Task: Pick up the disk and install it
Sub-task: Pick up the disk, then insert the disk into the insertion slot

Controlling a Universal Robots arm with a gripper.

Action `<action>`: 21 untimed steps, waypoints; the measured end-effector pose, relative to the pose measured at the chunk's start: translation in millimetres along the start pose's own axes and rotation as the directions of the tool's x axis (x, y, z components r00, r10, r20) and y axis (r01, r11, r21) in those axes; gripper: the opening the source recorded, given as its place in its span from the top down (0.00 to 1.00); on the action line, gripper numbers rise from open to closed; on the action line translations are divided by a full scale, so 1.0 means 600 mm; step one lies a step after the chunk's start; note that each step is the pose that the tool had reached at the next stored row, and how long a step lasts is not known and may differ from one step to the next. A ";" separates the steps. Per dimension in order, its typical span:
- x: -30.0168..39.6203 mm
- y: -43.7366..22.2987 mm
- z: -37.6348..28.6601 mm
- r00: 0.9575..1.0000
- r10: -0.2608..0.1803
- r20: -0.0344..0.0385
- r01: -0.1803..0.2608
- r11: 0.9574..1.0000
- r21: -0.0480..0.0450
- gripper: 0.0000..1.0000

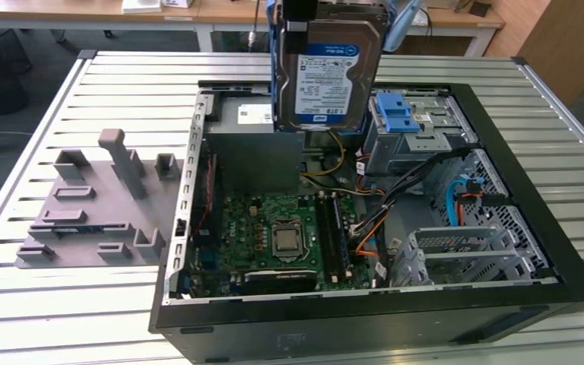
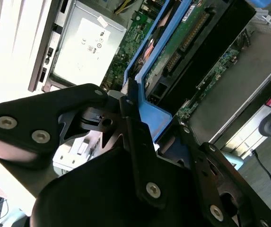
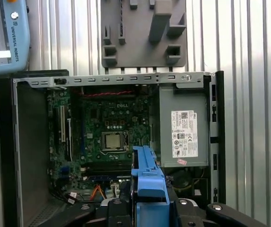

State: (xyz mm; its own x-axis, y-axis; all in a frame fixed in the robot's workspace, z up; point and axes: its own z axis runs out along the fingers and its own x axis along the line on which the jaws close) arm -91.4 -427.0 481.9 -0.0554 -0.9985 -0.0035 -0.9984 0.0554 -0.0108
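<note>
While clamping the disk [image 1: 328,68] in the gripper [image 2: 142,125] by its blue bracket, held it upright, long axis vertical, above and beside the silver cage [image 1: 429,133].

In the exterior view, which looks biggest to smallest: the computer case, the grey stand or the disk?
Largest: computer case. Then grey stand, then disk, but those two look close and the disk is raised, so unsure.
</note>
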 end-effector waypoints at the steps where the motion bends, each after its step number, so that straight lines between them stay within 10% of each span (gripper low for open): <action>1: 0.003 0.000 0.000 1.000 0.002 0.000 -0.002 1.000 0.000 0.64; 9: 0.015 -0.022 0.001 1.000 0.005 0.000 -0.005 1.000 -0.001 0.64; 21: 0.015 -0.024 0.001 1.000 0.005 0.000 -0.005 1.000 -0.001 0.64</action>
State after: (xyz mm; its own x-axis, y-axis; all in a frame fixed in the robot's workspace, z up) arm -77.6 -436.8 481.3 -0.0602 -0.9982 -0.0034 -0.9981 0.0602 -0.0099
